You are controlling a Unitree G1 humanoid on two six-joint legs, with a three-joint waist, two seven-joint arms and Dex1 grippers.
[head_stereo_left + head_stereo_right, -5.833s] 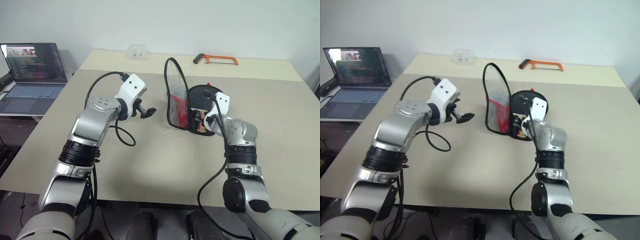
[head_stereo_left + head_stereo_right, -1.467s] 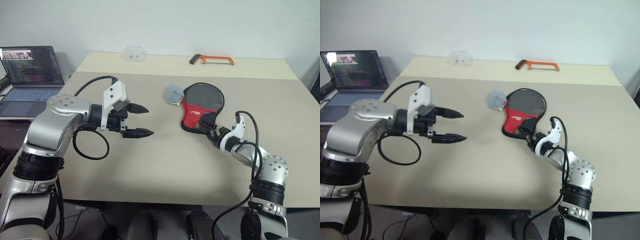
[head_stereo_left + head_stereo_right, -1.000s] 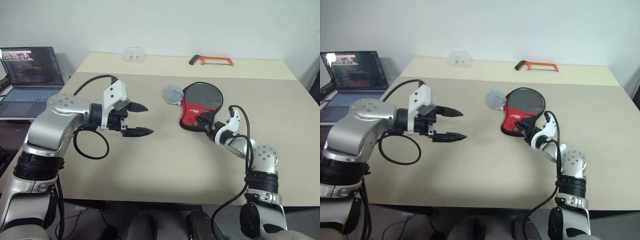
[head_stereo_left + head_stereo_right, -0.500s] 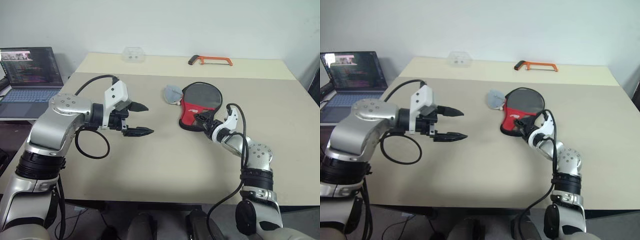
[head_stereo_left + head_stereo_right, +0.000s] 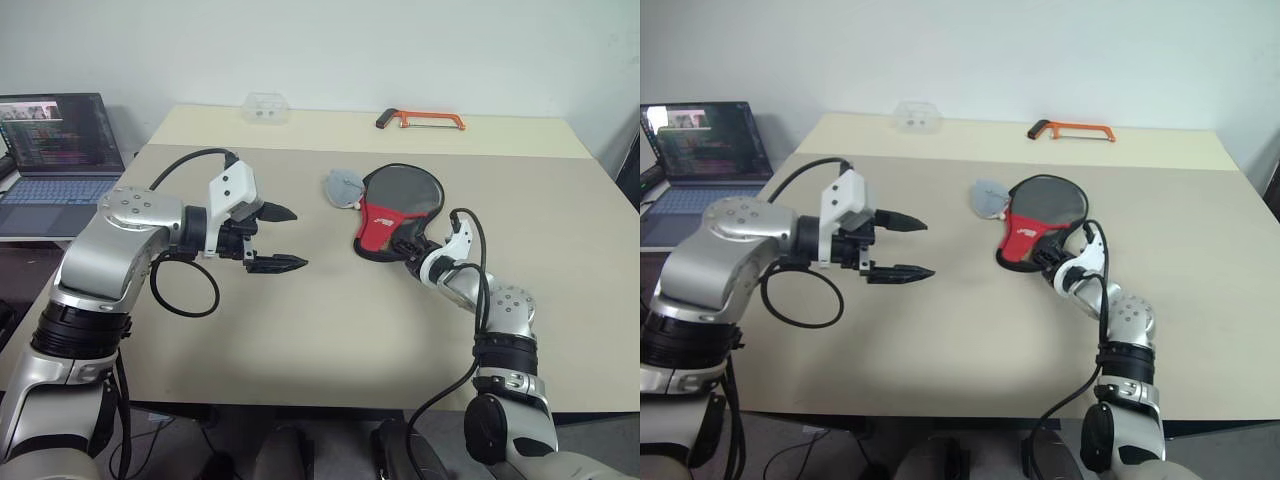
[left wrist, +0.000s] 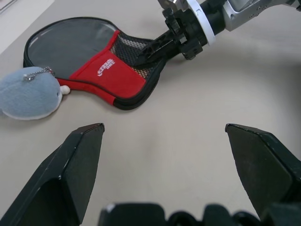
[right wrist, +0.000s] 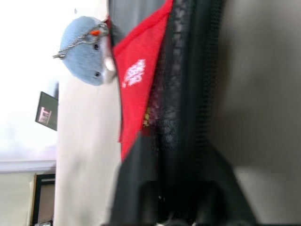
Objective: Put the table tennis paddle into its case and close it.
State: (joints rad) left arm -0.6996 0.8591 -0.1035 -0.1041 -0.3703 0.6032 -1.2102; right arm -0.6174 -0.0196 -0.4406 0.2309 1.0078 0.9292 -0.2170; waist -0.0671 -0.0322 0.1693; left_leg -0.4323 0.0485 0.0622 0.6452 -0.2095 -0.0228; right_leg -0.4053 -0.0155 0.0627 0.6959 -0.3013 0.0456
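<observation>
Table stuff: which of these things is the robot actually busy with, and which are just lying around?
In use:
- case, lying flat
- right end effector, closed at the case's narrow end

Lying about:
- grey-blue lump touching the case
- orange hacksaw
- clear container
- laptop

The case point(image 6: 101, 70) carries white lettering with a small logo on its red panel, but the letters are too small to make out. The laptop point(image 5: 55, 140) screen beside the tabletop point(image 5: 330, 320) shows coloured lines of text, also too fine to read. Nothing else in the room bears a mark I can read.
</observation>
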